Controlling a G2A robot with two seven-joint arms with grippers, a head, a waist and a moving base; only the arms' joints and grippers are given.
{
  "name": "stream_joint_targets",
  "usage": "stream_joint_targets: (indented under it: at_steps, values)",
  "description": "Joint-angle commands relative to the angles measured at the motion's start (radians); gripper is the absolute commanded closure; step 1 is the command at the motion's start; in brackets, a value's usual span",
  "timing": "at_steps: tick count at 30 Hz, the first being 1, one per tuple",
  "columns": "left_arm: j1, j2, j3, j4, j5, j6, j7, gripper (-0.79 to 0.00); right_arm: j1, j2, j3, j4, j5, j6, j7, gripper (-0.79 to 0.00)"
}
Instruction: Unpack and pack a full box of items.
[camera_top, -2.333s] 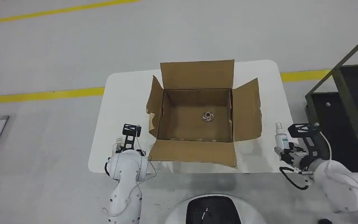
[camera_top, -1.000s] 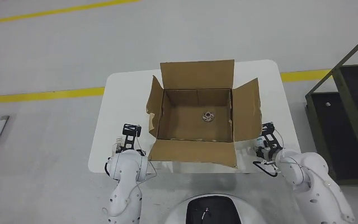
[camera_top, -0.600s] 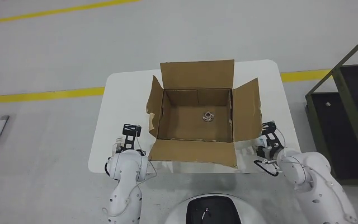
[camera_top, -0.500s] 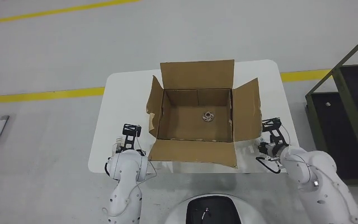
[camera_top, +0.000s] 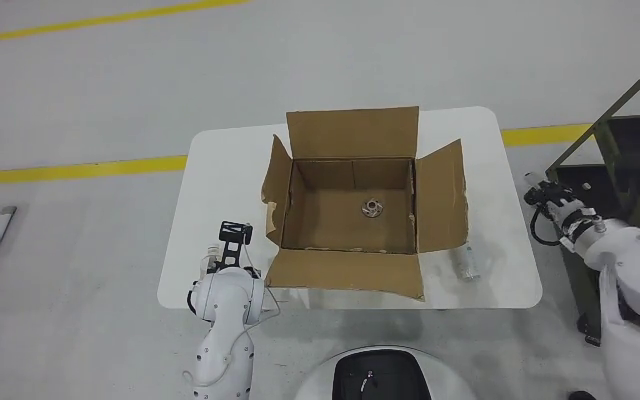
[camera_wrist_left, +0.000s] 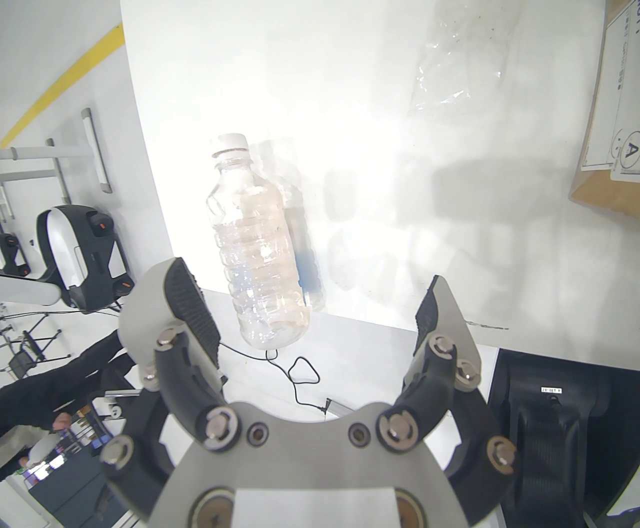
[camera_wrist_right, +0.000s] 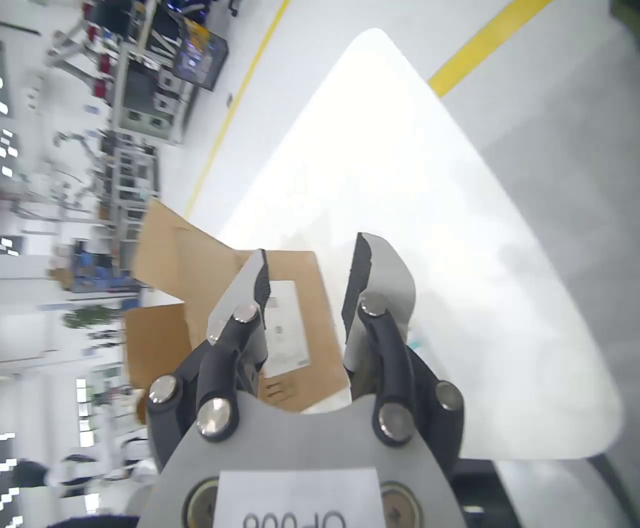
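Showing a white printed label (camera_wrist_left: 620, 100), too small to read, on a flap of the open box (camera_top: 350, 205) mid-surface (camera_top: 230, 170). Hovering the left tool (camera_wrist_left: 307, 282), released, above a clear bottle (camera_wrist_left: 260, 260) overhanging the front edge. Hanging the right tool (camera_wrist_right: 312, 252), released and empty, beyond the right edge, with another bottle (camera_top: 465, 262) lying beside the right flap.

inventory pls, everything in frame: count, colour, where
table: 1, white, centre
cardboard box: 1, brown, mid-table, flaps open
metal part: 1, silver, round, on box floor
plastic bottle: 1, clear, white cap, table's near-left edge
small bottle: 1, whitish, lying by box's right flap
plastic bag: 1, clear, on table near box
rack: 1, dark green, right of table
left gripper: jaws open, near-left corner, facing plastic bottle
right gripper: jaws open, empty, off table's right edge
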Motion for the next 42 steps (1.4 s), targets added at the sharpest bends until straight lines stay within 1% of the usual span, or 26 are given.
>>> stream_joint_targets:
  at_steps: [1,2,4,7,13,15,18,20,21,23,24,25,26,27,28,29,35,42]
  values:
    - [0.000,0.000,0.000,0.000,0.000,0.000,0.000,-0.785,-0.004,-0.006,-0.009,-0.004,0.132,-0.009,-0.031,-0.049]
    - [0.000,0.000,0.000,0.000,0.000,0.000,0.000,-0.785,-0.007,-0.007,-0.017,-0.006,0.157,-0.016,-0.040,-0.157]
    - [0.000,0.000,0.000,0.000,0.000,0.000,0.000,-0.785,-0.012,-0.008,-0.033,-0.010,0.182,-0.024,-0.057,-0.339]
    - [0.000,0.000,0.000,0.000,0.000,0.000,0.000,-0.785,-0.013,-0.006,-0.055,-0.010,0.200,-0.029,-0.068,-0.369]
    - [0.000,0.000,0.000,0.000,0.000,0.000,0.000,-0.785,-0.013,-0.004,-0.113,0.006,0.247,-0.036,-0.074,-0.391]
    - [0.000,0.000,0.000,0.000,0.000,0.000,0.000,-0.785,-0.013,-0.002,-0.139,0.008,0.240,-0.042,-0.066,-0.471]
    - [0.000,0.000,0.000,0.000,0.000,0.000,0.000,-0.785,-0.013,0.002,-0.168,0.012,0.233,-0.044,-0.062,-0.517]
    - [0.000,0.000,0.000,0.000,0.000,0.000,0.000,-0.785,-0.015,0.004,-0.182,0.012,0.232,-0.043,-0.058,-0.489]
    - [0.000,0.000,0.000,0.000,0.000,0.000,0.000,-0.785,-0.018,0.008,-0.192,0.011,0.206,-0.047,-0.043,-0.471]
    - [0.000,0.000,0.000,0.000,0.000,0.000,0.000,-0.785,-0.018,0.010,-0.199,0.015,0.216,-0.042,-0.035,-0.391]
    - [0.000,0.000,0.000,0.000,0.000,0.000,0.000,-0.785,-0.020,0.012,-0.207,0.015,0.204,-0.042,-0.023,-0.379]
    - [0.000,0.000,0.000,0.000,0.000,0.000,0.000,-0.785,-0.020,0.015,-0.211,0.014,0.192,-0.042,-0.017,-0.336]
    - [0.000,0.000,0.000,0.000,0.000,0.000,0.000,-0.785,-0.020,0.016,-0.215,0.015,0.198,-0.039,-0.015,-0.314]
    - [0.000,0.000,0.000,0.000,0.000,0.000,0.000,-0.785,-0.019,0.017,-0.219,0.015,0.198,-0.039,-0.013,-0.197]
    - [0.000,0.000,0.000,0.000,0.000,0.000,0.000,-0.785,-0.019,0.019,-0.224,0.016,0.188,-0.040,-0.008,-0.123]
    - [0.000,0.000,0.000,0.000,0.000,0.000,0.000,-0.785,-0.017,0.021,-0.228,0.017,0.180,-0.039,-0.004,0.000]
    - [0.000,0.000,0.000,0.000,0.000,0.000,0.000,-0.785,0.020,0.037,-0.242,0.043,0.125,-0.040,0.045,0.000]
    - [0.000,0.000,0.000,0.000,0.000,0.000,0.000,-0.785,0.113,0.058,-0.251,0.126,0.072,-0.077,0.137,0.000]
